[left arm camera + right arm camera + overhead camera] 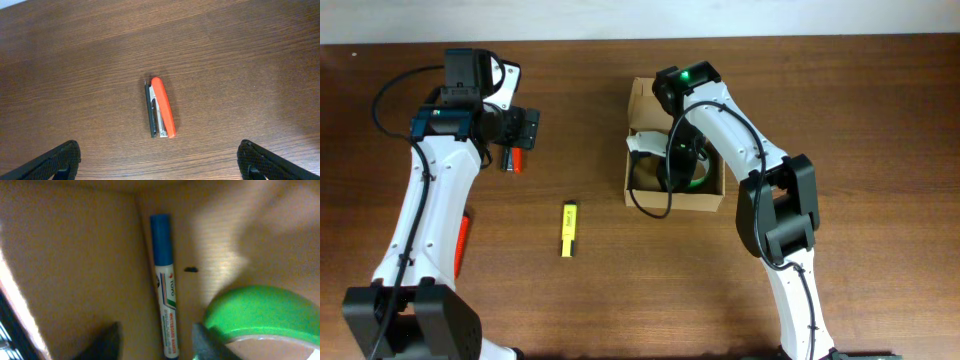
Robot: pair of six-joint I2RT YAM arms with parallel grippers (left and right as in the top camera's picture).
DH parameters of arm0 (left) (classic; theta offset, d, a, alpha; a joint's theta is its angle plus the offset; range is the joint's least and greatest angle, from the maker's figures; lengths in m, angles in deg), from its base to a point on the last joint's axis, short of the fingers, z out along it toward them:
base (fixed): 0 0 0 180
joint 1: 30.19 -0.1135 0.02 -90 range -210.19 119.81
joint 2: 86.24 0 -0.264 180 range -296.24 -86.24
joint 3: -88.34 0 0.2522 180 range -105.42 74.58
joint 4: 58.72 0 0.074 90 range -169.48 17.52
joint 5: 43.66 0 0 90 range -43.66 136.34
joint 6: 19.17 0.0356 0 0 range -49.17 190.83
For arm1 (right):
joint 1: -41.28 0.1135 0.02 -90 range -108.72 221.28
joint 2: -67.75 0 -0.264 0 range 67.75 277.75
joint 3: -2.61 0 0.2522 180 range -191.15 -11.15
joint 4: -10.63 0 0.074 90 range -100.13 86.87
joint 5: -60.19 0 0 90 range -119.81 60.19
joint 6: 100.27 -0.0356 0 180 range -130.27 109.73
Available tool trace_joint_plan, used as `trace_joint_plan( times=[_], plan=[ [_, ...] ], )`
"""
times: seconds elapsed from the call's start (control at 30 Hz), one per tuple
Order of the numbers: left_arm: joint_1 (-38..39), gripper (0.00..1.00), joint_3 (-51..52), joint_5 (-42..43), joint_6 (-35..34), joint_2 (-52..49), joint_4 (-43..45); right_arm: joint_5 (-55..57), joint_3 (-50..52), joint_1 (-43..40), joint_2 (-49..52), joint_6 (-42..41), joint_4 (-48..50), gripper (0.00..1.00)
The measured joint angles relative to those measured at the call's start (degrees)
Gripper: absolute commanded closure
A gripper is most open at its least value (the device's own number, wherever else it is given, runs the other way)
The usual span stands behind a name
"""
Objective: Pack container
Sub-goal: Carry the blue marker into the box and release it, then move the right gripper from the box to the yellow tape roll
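The box (pixel 710 199) is set open-topped on the surface (pixel 860 70), abt mid-width and toward the far edge. The R arm is reached down into the box, and the R end effector (pixel 157 341) is seen in both the wrist view and the overhead view. It is released: its fingers (pixel 111 340) are parted, w/ a blue marker (pixel 165 290) lying lengthwise btwn them and a gap visible on each side. The marker is laid on the box floor, close along a side wall. A green tape roll (pixel 260 312) is also inside the box, just beside the marker and next to one finger.

Well L of the box, the L end effector (pixel 157 150) is held above the surface, released and spread wide. A red stapler (pixel 162 107) is seen flat beneath it, btwn the finger lines and untouched. A yellow marker (pixel 569 229) lies L of the box and nearer the front, apart from everything else. Further L of the box, a red item (pixel 465 238) is partly hidden by the L arm; what it is can't be told.
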Motion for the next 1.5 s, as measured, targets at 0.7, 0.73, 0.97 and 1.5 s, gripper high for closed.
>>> trace_joint_plan(
  times=[0.7, 0.73, 0.97, 1.5],
  plan=[
    [0.0, 0.0, -0.02, -0.02, 0.02, 0.0, 0.02, 11.15, -10.38, -2.56, -18.62, -21.81, 9.4, 0.56],
    [0.0, 0.0, -0.02, -0.02, 0.04, 0.0, 0.02, 11.5, -7.72, -3.76, -21.94, -22.71, 10.8, 0.56],
    [0.0, 0.0, -0.02, -0.24, 0.2, 0.0, 0.02, 13.97, 17.94, -15.19, -47.39, -27.82, 18.03, 0.55],
    [0.0, 0.0, -0.02, -0.48, 0.22, 0.0, 0.81, 13.84, 47.21, -29.57, -69.48, -47.93, 11.89, 0.53]
  ],
)
